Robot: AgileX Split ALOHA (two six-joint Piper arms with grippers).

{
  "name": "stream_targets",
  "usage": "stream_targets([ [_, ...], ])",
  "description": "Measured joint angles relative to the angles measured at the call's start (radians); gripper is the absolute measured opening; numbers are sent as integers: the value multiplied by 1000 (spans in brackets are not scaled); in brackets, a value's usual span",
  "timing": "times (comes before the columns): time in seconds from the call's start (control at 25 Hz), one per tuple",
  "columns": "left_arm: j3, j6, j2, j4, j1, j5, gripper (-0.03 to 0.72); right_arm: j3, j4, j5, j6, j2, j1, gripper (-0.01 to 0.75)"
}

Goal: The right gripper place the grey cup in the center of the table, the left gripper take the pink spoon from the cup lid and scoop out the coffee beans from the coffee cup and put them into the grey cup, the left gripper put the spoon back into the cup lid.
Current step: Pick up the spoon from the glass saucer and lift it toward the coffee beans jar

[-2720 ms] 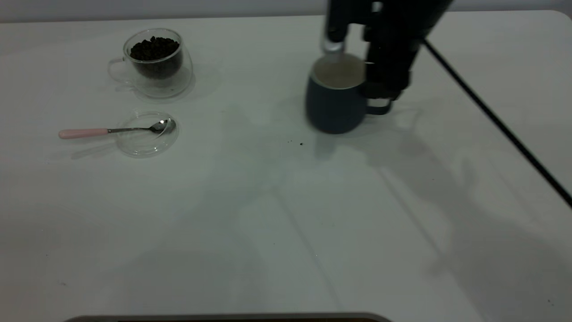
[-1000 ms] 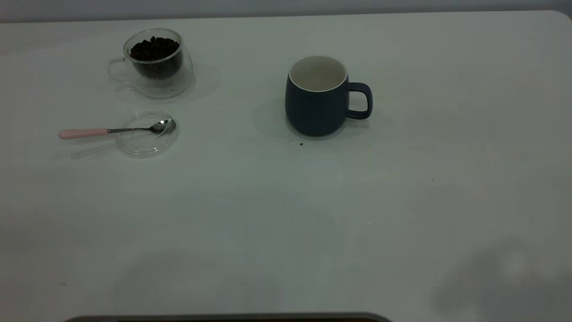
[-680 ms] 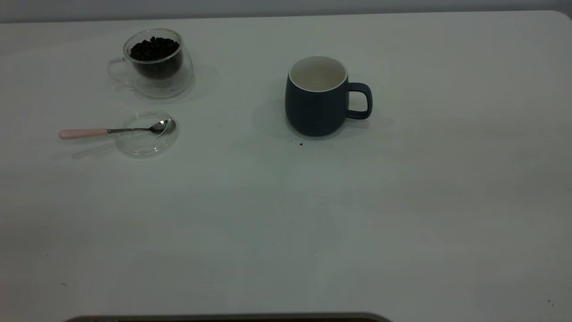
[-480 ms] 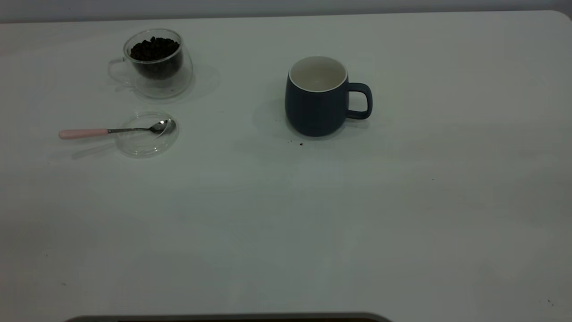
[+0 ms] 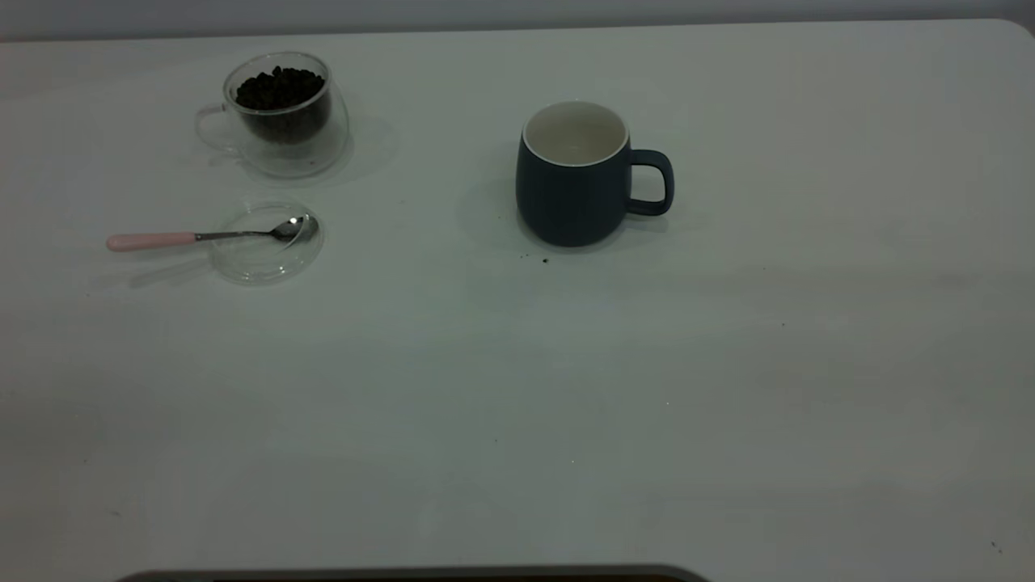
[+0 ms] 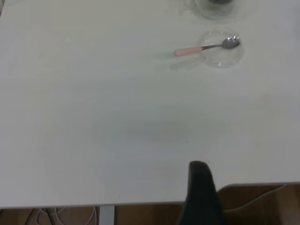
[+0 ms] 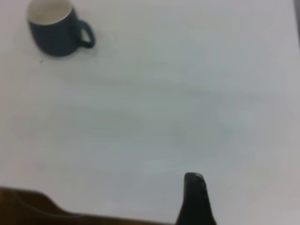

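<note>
Both grippers sit well back from the work; whether either is open, I cannot tell. Far ahead of the left gripper (image 6: 199,197), the pink spoon (image 6: 206,47) rests across the cup lid (image 6: 222,55), handle overhanging, likely for easy pickup.

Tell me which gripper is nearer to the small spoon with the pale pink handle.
Left. The left gripper hangs at the table's near edge, the pink spoon ahead of it. The right gripper is back and to the right of the grey cup, farther off.

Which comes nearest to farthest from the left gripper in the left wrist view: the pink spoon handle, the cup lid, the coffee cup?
Left gripper sits back at the table edge.
1. Pink spoon handle, sticking out from the lid.
2. Cup lid, just past the handle.
3. Coffee cup, at the far edge of view.
</note>
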Motion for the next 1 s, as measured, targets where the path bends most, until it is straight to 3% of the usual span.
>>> stream_targets([
  [1.0,0,-2,0,0,0,0,586,1,1,-4,0,-24,-14,591],
])
